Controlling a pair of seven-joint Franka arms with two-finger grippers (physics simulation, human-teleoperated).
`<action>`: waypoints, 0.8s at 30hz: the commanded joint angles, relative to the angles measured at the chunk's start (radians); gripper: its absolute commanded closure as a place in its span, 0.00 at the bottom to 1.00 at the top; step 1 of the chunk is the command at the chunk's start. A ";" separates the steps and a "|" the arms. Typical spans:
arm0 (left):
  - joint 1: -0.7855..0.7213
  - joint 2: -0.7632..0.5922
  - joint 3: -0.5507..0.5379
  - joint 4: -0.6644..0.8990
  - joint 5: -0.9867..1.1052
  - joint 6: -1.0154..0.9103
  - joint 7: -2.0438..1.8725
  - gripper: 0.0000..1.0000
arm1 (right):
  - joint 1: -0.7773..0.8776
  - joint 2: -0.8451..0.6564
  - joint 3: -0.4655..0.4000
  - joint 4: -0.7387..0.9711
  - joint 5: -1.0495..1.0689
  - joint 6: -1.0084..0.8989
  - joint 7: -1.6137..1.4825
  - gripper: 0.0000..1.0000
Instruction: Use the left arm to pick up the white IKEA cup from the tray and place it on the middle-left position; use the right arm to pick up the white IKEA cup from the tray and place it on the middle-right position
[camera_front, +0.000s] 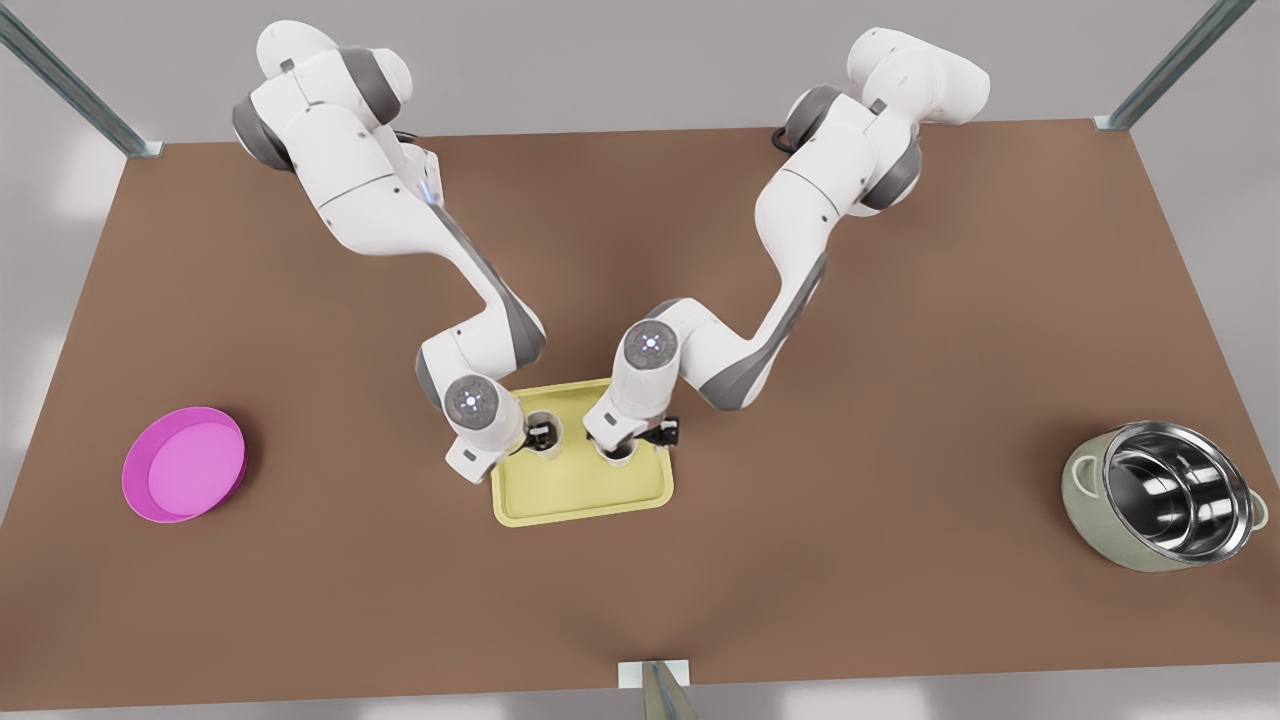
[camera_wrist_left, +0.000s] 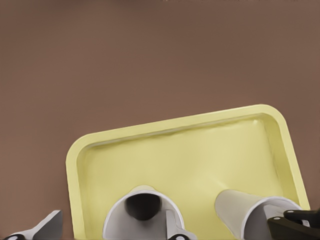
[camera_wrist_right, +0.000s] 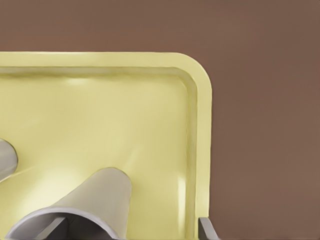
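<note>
Both bent low, left end effector (camera_front: 541, 436) straddling cup (camera_front: 546, 434), right end effector (camera_front: 622, 452) likewise

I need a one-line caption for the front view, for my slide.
Left gripper and right gripper each at a white cup on the yellow tray.

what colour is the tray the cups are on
Pale yellow all over, with no pattern. The tray shows best in the right wrist view, where its rim and floor are close up.

We are wearing glossy white shells with dark grey joints; round wrist caps are grey with small whitish dots, and our hands are carrying black fingers.
</note>
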 joint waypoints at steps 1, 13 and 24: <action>-0.001 -0.004 0.000 0.000 0.002 0.016 -0.229 0.00 | -0.002 -0.001 0.000 -0.014 -0.005 0.035 0.166 0.08; 0.019 -0.018 -0.004 -0.098 0.036 0.004 -0.148 0.00 | 0.000 -0.011 0.000 -0.014 -0.006 0.035 0.152 0.65; 0.016 0.042 -0.003 -0.096 0.037 0.123 -0.180 0.04 | 0.010 -0.002 0.003 -0.031 -0.005 0.043 0.140 0.65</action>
